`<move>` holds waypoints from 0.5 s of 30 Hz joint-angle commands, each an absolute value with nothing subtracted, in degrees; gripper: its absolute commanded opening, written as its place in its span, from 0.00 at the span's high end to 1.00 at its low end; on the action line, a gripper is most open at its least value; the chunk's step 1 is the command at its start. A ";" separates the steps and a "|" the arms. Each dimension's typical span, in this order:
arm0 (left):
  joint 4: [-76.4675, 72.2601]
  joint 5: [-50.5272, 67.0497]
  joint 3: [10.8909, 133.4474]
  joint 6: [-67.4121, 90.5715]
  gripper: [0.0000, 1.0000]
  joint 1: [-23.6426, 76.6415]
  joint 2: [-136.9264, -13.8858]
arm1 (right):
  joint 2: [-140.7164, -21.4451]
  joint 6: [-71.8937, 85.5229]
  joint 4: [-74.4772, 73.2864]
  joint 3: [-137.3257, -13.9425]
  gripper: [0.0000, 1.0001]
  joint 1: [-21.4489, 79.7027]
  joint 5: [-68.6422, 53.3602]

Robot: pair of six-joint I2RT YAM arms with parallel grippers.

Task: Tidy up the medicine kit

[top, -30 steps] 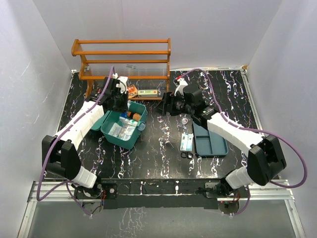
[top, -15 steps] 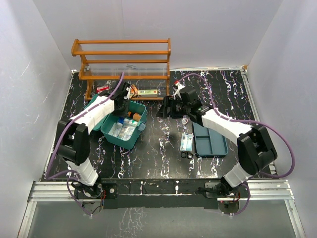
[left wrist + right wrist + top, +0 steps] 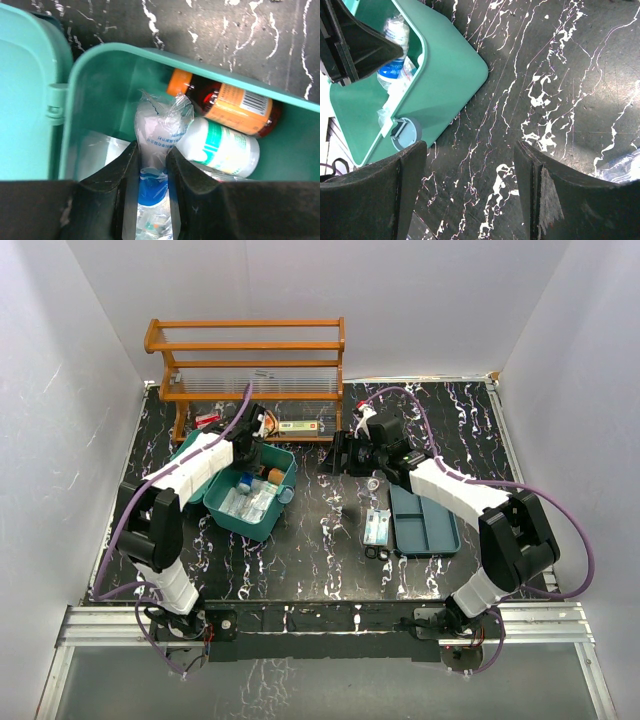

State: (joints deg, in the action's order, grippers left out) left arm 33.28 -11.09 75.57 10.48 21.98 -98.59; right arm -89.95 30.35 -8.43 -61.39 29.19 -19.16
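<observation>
I judge that the step in hand is filling the medicine kit (image 3: 447, 80). The left gripper (image 3: 152, 150) is clamped on a crinkled clear packet (image 3: 159, 127) just above an amber bottle (image 3: 235, 105) and a white bottle (image 3: 220, 145) that lie inside. Next it should lower the packet and release it. The right gripper (image 3: 470, 155) hangs with its jaws apart and holds nothing. The kit stands on the far-left part of the worktop (image 3: 300, 560) with its mouth upward. Its long axis runs from the far edge toward the near-left corner.
</observation>
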 commanded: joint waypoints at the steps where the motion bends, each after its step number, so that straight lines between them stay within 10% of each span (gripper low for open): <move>1: 33.63 -18.53 78.34 9.24 0.82 22.30 -97.85 | -89.44 30.74 -4.20 -62.28 0.32 28.75 -19.83; 15: 29.89 -20.96 77.34 5.54 0.77 24.60 -103.59 | -90.62 32.01 -2.02 -61.48 0.32 28.35 -21.95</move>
